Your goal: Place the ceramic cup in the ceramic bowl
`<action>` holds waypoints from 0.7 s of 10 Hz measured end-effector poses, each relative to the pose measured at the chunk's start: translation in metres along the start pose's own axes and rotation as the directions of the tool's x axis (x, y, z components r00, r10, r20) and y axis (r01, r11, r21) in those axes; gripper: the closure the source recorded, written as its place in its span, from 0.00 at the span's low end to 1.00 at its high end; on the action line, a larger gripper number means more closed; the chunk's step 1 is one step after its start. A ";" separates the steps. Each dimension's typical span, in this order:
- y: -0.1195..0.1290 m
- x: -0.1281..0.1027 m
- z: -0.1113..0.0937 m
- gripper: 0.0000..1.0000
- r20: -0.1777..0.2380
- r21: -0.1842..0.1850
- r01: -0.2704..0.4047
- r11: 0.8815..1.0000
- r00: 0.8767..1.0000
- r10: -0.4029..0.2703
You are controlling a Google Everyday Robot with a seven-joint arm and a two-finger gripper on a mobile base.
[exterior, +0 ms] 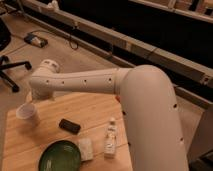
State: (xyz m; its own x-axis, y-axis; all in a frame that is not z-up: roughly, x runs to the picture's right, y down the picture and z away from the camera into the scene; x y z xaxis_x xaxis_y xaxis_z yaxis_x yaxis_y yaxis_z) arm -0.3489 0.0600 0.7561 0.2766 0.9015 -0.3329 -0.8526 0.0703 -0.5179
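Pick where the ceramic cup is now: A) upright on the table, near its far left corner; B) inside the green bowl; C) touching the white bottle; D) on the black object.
A: the ceramic cup stands on the wooden table, apart from the ceramic bowl at the near edge, with the gripper close above it.

**Hidden and cropped items**
The gripper is concealed behind the left end of the arm [80,82], just above the ceramic cup [27,112]. The ceramic bowl [60,156] is cropped by the near picture edge. The arm hides the right side of the table [90,112]. The label on the bottle [110,136] is illegible.
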 end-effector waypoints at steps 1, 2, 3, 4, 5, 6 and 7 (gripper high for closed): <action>0.011 -0.006 0.012 0.27 -0.012 -0.010 0.007 1.000 1.000 -0.007; 0.027 -0.013 0.030 0.27 -0.035 -0.018 0.019 1.000 0.999 -0.020; 0.034 -0.016 0.037 0.27 -0.050 -0.021 0.027 0.999 0.998 -0.028; 0.038 -0.018 0.046 0.27 -0.069 -0.017 0.034 0.999 0.997 -0.035; 0.040 -0.018 0.053 0.27 -0.092 -0.004 0.039 0.999 0.995 -0.040; 0.041 -0.016 0.057 0.27 -0.120 0.024 0.042 0.999 0.992 -0.039; 0.043 -0.013 0.059 0.27 -0.138 0.047 0.048 0.998 0.990 -0.041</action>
State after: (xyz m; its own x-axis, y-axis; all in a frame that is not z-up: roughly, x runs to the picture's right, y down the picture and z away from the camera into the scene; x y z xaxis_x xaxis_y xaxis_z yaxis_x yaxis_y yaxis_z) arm -0.4153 0.0769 0.7848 0.3703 0.8301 -0.4168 -0.8580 0.1337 -0.4960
